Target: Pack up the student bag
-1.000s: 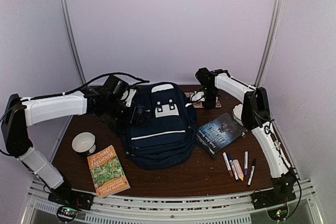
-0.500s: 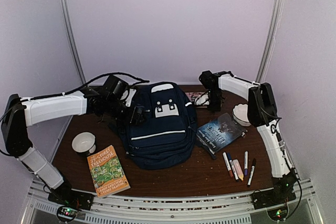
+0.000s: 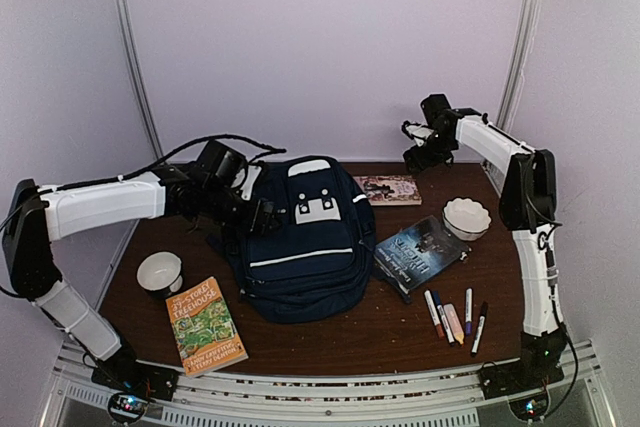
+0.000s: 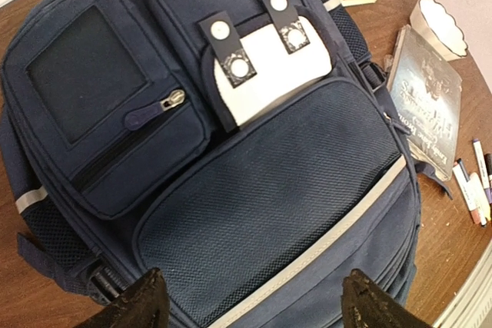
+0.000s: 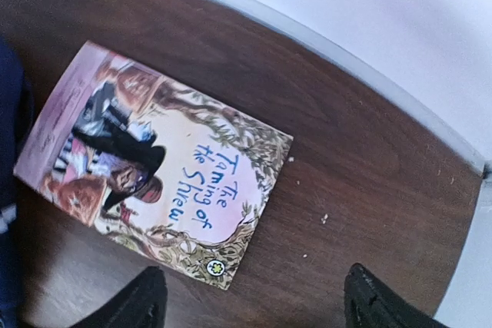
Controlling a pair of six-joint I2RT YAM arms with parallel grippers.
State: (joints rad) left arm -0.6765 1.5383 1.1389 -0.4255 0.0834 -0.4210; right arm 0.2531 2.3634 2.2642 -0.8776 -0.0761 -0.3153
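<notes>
**Right arm up off the paperback; bag lay shut by the left jaws**

Since a second before, the right arm [image 3: 490, 139] had swung from low over the far desk to high by the rear wall. Its jaws went from pinched to wide, with nothing between them. The left arm [image 3: 105, 205] had not shifted.

Nearest the arm bases, an orange-and-green treehouse paperback [image 3: 205, 325], a row of coloured marker pens [image 3: 453, 319] and a small round white bowl [image 3: 160, 271] lay on the dark brown wooden desk [image 3: 380, 332]. Mid-desk, the large navy-blue fabric student bag [image 3: 300, 242] lay flat, front pockets up. Its long axis ran near to far, handle end farthest. The small pocket zip [image 4: 157, 107] was closed and no compartment showed open. The left jaws hung wide apart at the bag's left edge, holding nothing. Just right of the bag were a dark hardback book [image 3: 420, 250] and a scalloped white bowl [image 3: 466, 217]. Farther back, a pale pink paperback titled The Taming of the Shrew [image 5: 154, 163] lay flat beneath the right jaws, clear of them.

By this layout the left arm was much the nearer to the bag, while the right jaws stood well apart beyond its far right corner. Opening the bag looked the first job.
</notes>
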